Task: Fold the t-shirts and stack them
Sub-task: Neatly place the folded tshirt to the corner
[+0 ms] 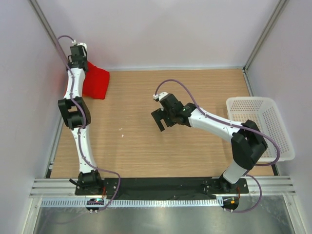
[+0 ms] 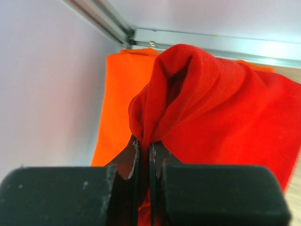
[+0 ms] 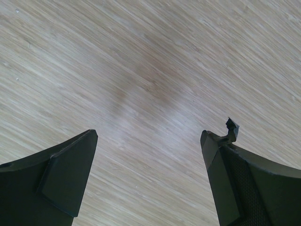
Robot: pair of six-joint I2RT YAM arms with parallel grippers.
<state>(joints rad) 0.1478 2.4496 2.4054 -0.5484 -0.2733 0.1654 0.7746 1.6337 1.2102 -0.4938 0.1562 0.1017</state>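
Pinching a raised fold of the red t-shirt (image 2: 211,103), my left claw (image 2: 143,148) is clamped tight; the orange t-shirt (image 2: 120,94) lies just beyond it, under the red. My right claw (image 3: 148,136) gapes wide above the table (image 3: 141,56).

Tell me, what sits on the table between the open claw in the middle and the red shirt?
Nothing: in the top view, only bare wooden table lies between the right gripper and the red shirt.

A white plastic mesh basket (image 1: 249,99) sits at the right edge of the wood-grain worktop (image 1: 146,141), its outer side reaching past that edge. A tiny white speck (image 1: 122,135) lies left of the worktop's middle. Pale walls (image 1: 161,29) stand around.
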